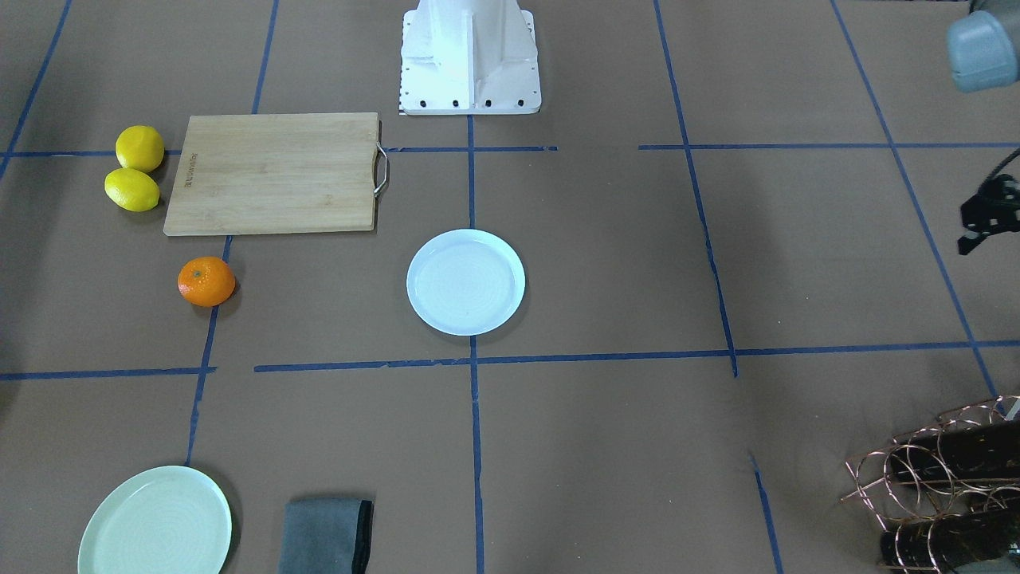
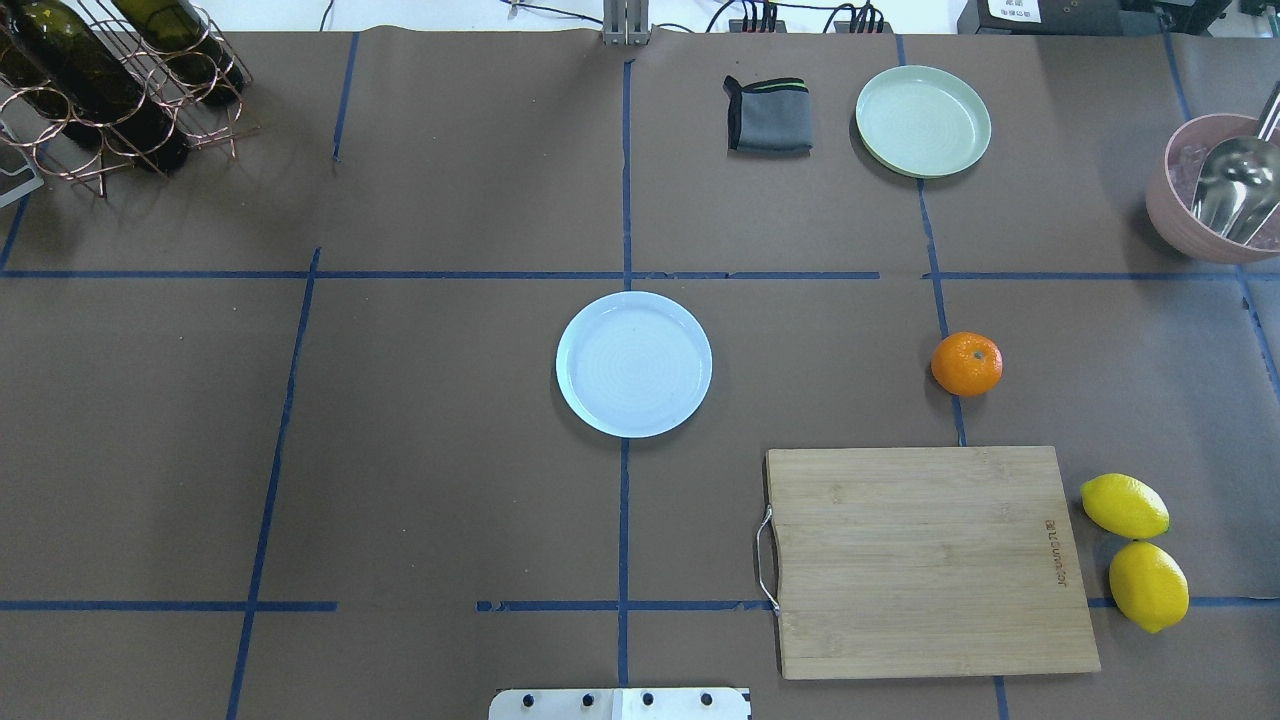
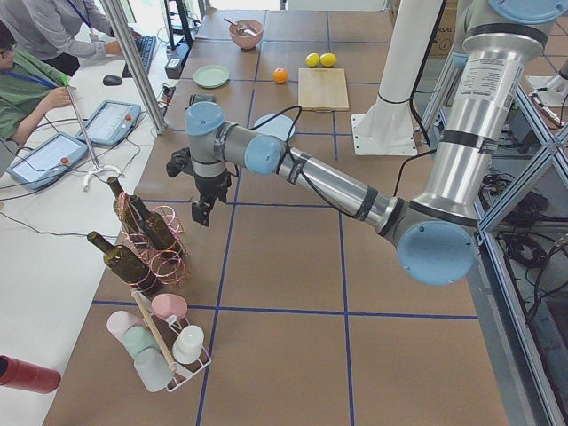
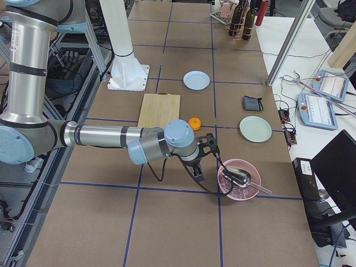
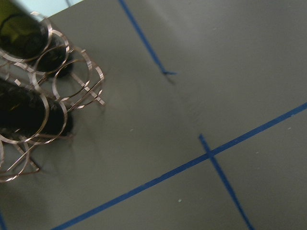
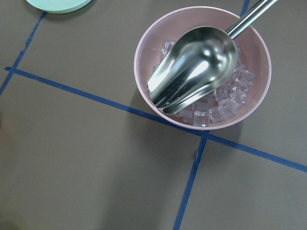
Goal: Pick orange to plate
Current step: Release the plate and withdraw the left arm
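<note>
Brown table [image 2: 450, 500] | orange [image 2: 966, 363] apart from plate [image 2: 633, 363] | left arm [image 3: 328, 182], right arm [image 4: 105, 135] outstretched | both jaws open

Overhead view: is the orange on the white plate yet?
No, the orange lies off to the side of the plate, which holds nothing, a clear gap between them.
</note>
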Available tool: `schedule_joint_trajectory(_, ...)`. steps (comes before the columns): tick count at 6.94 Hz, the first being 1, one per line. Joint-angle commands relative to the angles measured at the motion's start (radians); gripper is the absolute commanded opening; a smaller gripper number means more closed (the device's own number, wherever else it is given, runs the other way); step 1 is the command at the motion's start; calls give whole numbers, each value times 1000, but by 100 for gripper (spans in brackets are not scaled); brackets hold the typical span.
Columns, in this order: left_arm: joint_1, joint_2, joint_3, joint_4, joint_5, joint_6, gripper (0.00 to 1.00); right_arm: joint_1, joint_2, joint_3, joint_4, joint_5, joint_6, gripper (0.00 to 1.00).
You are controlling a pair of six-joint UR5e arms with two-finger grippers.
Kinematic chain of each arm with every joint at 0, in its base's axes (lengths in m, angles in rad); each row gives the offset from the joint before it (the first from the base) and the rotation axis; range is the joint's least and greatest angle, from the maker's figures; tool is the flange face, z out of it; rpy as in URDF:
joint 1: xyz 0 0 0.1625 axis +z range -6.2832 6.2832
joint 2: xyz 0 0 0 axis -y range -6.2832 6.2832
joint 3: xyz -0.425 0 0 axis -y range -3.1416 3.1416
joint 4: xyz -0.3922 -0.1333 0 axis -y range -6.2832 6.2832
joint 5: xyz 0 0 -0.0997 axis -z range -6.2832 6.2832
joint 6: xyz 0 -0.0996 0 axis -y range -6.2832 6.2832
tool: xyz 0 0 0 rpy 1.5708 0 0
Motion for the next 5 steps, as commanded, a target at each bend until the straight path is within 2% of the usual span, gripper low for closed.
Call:
schedule_joint_trajectory(1, -132, 136, 24, 2, -8, 138, 100, -28, 24, 2, -3, -2, 21, 100)
schedule_joint_trajectory(3, -161, 217, 15, -7, -127, 145, 100, -97, 63, 3, -5, -16, 157, 100)
schedule_joint_trajectory(5, -171, 239, 12, 1, -114, 144, 100, -217, 142, 11, -10, -78, 309, 100)
